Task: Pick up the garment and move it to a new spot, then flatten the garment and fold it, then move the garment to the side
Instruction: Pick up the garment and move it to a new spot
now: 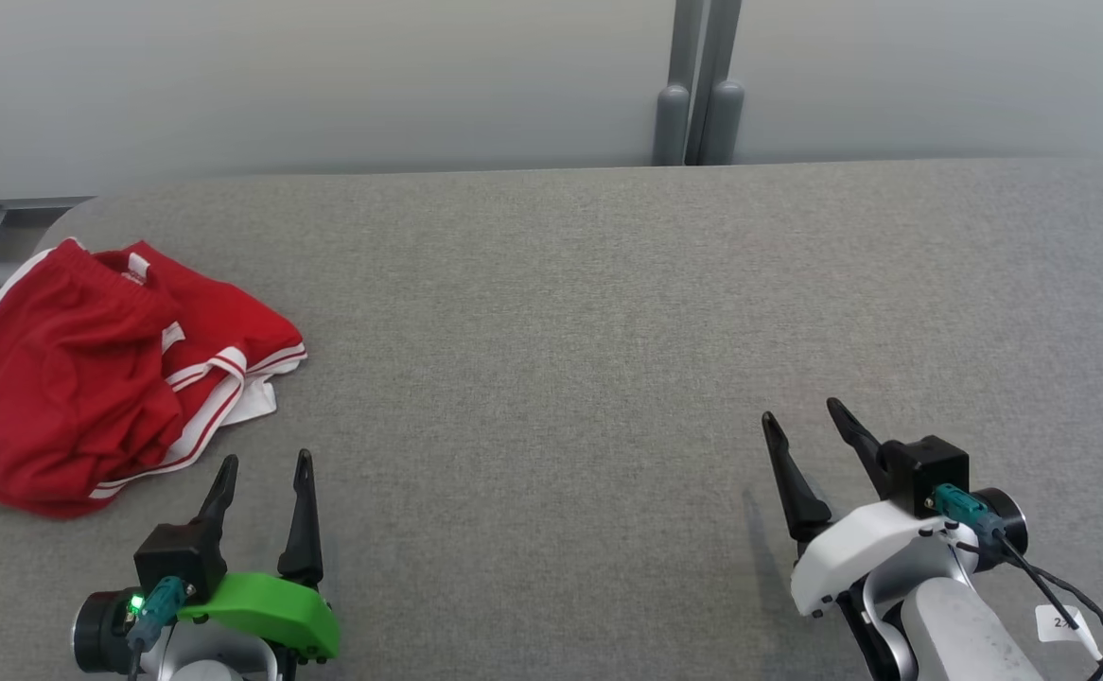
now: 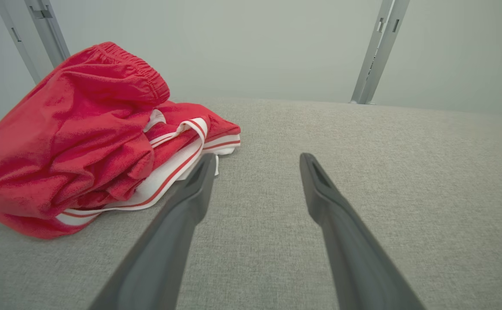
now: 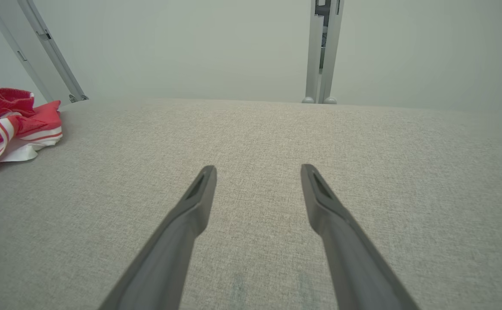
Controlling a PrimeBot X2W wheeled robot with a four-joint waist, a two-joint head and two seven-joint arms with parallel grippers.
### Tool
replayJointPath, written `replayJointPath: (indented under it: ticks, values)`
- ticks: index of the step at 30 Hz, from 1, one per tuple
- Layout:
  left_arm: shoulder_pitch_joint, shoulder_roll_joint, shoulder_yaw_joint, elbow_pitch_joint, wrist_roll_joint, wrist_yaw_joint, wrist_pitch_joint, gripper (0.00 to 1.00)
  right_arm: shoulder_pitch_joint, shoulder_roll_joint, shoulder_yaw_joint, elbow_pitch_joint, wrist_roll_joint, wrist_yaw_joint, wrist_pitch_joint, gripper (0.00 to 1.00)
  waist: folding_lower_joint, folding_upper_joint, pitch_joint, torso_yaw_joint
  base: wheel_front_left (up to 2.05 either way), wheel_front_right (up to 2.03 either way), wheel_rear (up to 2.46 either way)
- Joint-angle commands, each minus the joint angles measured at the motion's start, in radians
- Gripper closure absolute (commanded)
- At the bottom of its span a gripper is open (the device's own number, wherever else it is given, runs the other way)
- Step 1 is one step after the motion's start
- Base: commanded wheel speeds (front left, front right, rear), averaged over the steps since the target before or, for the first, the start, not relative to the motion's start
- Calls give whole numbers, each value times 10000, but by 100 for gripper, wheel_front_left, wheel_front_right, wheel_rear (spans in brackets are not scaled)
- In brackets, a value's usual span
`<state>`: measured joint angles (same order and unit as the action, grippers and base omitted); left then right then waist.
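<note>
**Tally: 4 Kinds of Thing**

1 red garment (image 1: 88, 378) lies at 9 o'clock on 1 grey table (image 1: 561, 312). There are 2 grippers, the left gripper (image 1: 266, 458) at 7 o'clock and the right gripper (image 1: 800, 410) at 5 o'clock, with 2 dark fingers (image 1: 303, 520) each, 4 in all. 2 grey posts (image 1: 698, 113) stand at 12 o'clock.

Left gripper (image 1: 266, 461) agape; right gripper (image 1: 805, 414) agape, both empty.

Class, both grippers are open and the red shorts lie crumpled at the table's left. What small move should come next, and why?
Probably the left gripper should ease forward and left onto the red shorts: its fingers stand open right beside them, and the right gripper sits far off.
</note>
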<state>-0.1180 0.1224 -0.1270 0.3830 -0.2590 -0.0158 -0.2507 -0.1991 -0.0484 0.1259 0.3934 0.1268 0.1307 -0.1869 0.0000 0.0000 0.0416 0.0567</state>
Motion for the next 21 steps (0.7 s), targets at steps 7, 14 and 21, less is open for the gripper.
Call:
replayJointPath:
  ticks: [7, 14, 21]
  values:
    - [106, 131, 41, 46, -153, 104, -5, 0, 150, -36, 34, -25, 80, 1, -34, 0, 0, 0, -90, 1054, 0, 0, 0]
    - [247, 187, 70, -80, -224, 207, 81, 0, 215, -36, 158, -21, 185, 1, -71, 0, 0, 0, -137, 2000, 0, 0, 0]
    - [445, 263, 56, -157, -291, 283, 162, 0, 231, -37, 277, 59, 248, 1, -86, 0, 0, 0, -177, 2913, 0, 0, 0]
